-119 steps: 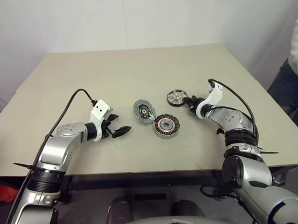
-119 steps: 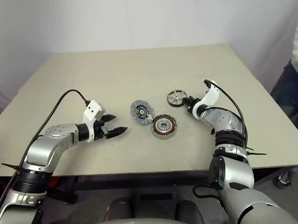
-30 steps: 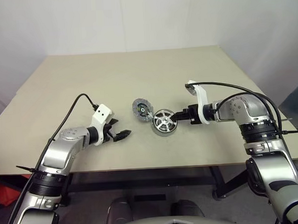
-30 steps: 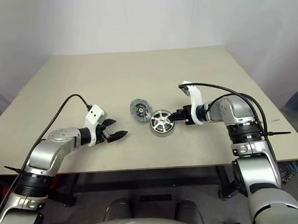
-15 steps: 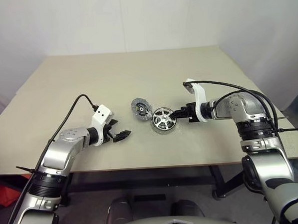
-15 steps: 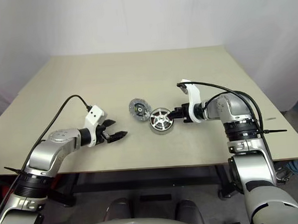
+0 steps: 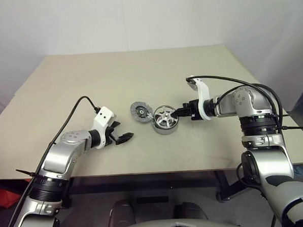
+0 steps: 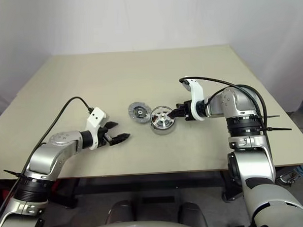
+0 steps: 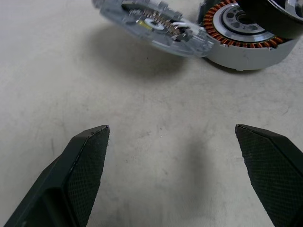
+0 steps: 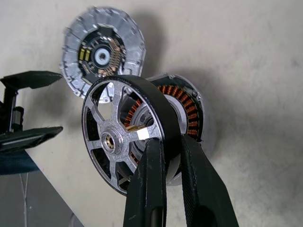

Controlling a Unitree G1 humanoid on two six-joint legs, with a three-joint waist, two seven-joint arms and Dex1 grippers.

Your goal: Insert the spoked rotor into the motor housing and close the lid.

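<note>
**Rotor held tilted over the housing at mid-table**

A beige table (image 7: 88, 76) stands against plain white walls, its top bare apart from three metal parts clustered near the middle, somewhat closer to the front edge than to the back.

The right gripper (image 7: 181, 112) has its fingers pinching the rim of the spoked rotor (image 7: 164, 115), which it holds tilted directly above the motor housing (image 7: 163, 128). The lid (image 7: 140, 111) sits just beside the housing, on the side toward the table's left edge. The left gripper (image 7: 123, 138) hovers low over the tabletop, well clear of the parts and nearer the front edge, its fingers spread wide with nothing between them.

From the head views the rotor hides most of the housing. The right wrist view shows more: copper-brown windings (image 10: 187, 106) behind the rotor, the rotor's spokes and hub, and the lid's dark centre. The left wrist view shows that the lid is propped at an angle, one edge leaning on the housing wall and the other raised off the table.
</note>
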